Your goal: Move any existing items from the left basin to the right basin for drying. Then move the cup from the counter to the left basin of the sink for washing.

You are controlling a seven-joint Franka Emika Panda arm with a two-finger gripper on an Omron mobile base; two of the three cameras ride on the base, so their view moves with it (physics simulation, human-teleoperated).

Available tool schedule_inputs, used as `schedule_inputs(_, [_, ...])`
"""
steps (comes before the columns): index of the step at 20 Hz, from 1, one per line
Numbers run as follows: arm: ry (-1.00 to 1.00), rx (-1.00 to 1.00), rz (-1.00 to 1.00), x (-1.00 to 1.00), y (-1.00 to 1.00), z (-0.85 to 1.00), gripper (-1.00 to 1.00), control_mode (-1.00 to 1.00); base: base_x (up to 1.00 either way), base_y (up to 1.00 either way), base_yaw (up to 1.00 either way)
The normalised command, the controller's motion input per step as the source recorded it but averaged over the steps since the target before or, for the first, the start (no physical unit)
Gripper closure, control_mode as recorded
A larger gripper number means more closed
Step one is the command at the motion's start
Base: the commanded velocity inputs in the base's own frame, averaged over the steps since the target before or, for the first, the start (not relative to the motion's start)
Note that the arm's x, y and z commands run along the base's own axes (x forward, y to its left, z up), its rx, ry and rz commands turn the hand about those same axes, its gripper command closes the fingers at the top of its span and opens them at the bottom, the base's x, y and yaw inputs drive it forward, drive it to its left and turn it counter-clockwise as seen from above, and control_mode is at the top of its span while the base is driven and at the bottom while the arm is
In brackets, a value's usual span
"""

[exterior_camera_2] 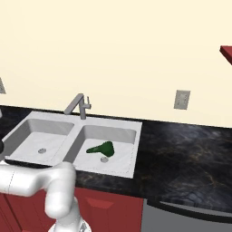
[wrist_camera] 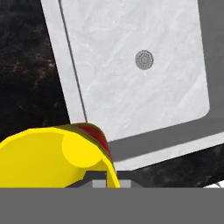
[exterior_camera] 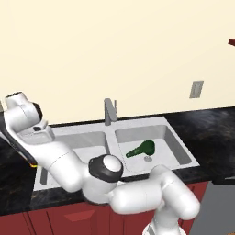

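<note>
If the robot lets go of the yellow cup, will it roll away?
Probably. The cup looks round and smooth, so on its side it could roll. It seems small and light, likely easy to tip. Over the left basin, it would likely stay inside.

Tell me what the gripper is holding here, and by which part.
The gripper is shut on the yellow cup, apparently at its rim or wall; the exact contact is hidden at the bottom of the hand view.

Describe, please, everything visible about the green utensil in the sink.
The green utensil is a dark green scoop with a round cup-shaped head and a short tapering handle. It looks like glossy plastic. It lies on its side on the floor of the right basin, beside the round drain. Nothing grips it.
</note>
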Motion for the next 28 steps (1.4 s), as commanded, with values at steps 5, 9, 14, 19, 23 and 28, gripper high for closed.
schedule_inputs(5, [-0.01, 0.05, -0.07, -0.24, -0.73, 0.1, 1.0, -1.0, 0.0, 0.0, 0.0])
schedule_inputs(9, [-0.02, 0.05, -0.06, -0.26, -0.73, 0.02, 1.0, -1.0, 0.0, 0.0, 0.0])
schedule_inputs(14, [-0.01, 0.05, -0.05, -0.07, -0.73, 0.0, 1.0, -1.0, 0.0, 0.0, 0.0])
schedule_inputs(19, [0.0, 0.05, -0.02, 0.0, -0.67, -0.02, 1.0, -1.0, 0.0, 0.0, 0.0])
schedule_inputs(23, [0.0, 0.05, 0.0, 0.07, -0.58, -0.14, 1.0, -1.0, 0.0, 0.0, 0.0])
schedule_inputs(28, [0.0, 0.03, 0.0, 0.02, -0.46, -0.18, 1.0, -1.0, 0.0, 0.0, 0.0])
